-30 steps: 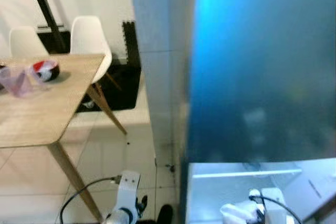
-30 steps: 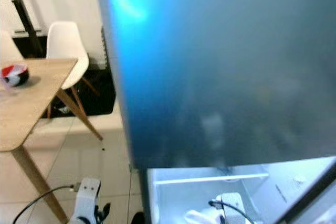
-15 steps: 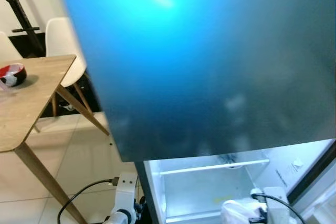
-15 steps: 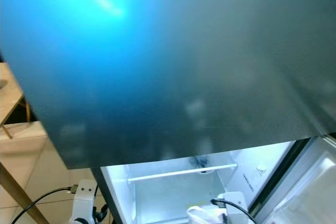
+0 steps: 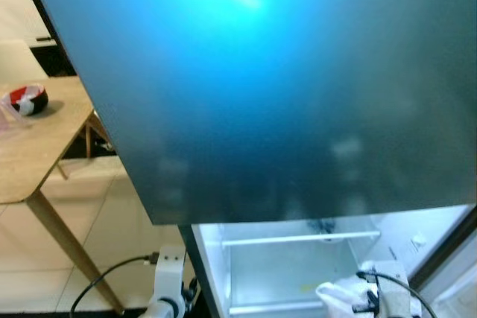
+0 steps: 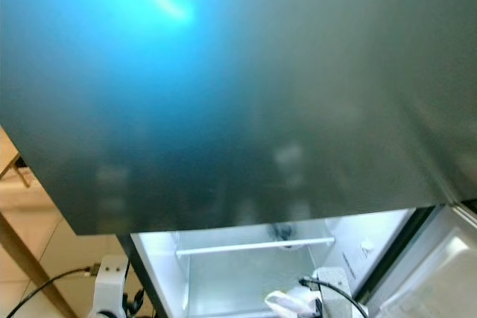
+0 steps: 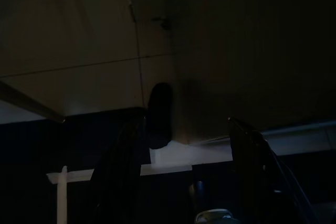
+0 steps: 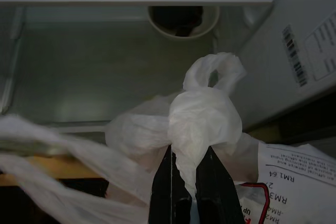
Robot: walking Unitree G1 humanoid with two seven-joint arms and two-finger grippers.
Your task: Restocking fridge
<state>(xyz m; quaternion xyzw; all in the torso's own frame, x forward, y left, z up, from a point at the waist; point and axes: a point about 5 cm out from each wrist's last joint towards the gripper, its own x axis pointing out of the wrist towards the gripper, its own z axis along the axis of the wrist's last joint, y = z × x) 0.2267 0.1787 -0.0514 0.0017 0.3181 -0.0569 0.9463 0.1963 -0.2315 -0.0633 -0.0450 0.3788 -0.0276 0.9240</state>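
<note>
The right gripper point(image 8: 185, 179) pinches the knotted white plastic bag point(image 8: 202, 114) tight between its black fingers point(image 8: 165, 187) at five o'clock before the lit open fridge point(image 5: 291, 266), while the left gripper point(image 7: 184, 182) hangs idle, fingers spread apart.

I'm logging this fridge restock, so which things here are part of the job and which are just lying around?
Part of the job:
right gripper, pinching the knot of a white plastic bag
open fridge compartment
fridge door

Just lying about:
wooden table
red and black bowl
left gripper, idle
</note>
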